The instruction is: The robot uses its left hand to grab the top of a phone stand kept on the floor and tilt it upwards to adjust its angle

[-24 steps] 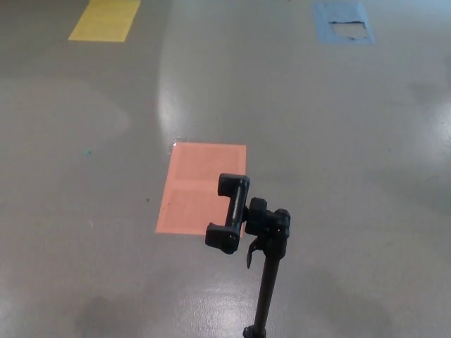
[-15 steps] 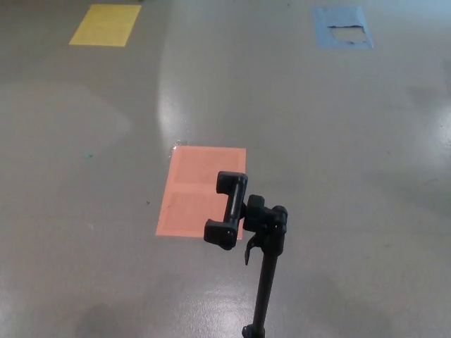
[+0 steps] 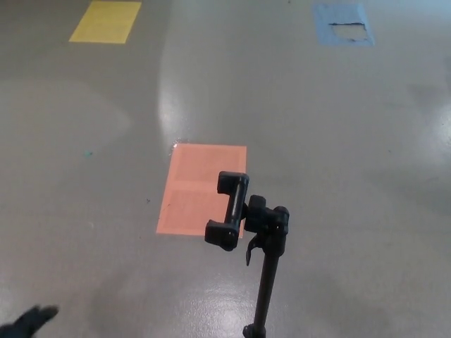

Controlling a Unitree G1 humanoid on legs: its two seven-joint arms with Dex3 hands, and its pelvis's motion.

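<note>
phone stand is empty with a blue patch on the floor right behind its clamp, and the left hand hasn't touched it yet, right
Not quite: the patch directly behind the clamp of the phone stand is orange, as the head view shows; the blue patch lies far off. The stand is empty, and the left hand is apart from it.

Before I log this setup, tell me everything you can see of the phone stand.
The phone stand is all black and looks like matte plastic and metal. A thin pole rises from below the picture's lower edge, so its base is hidden. On top sits a knuckle joint with a small lever, carrying an empty clamp with two hooked ends, standing roughly upright and overlapping an orange floor patch in view. Nothing touches it; the left hand only enters at the lower left corner.
</note>
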